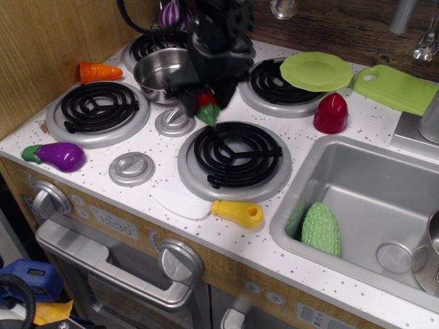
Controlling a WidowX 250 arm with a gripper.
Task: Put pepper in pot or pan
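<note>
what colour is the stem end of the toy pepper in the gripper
Green, on the small glossy red toy pepper held by the gripper; the only view shows it.
</note>
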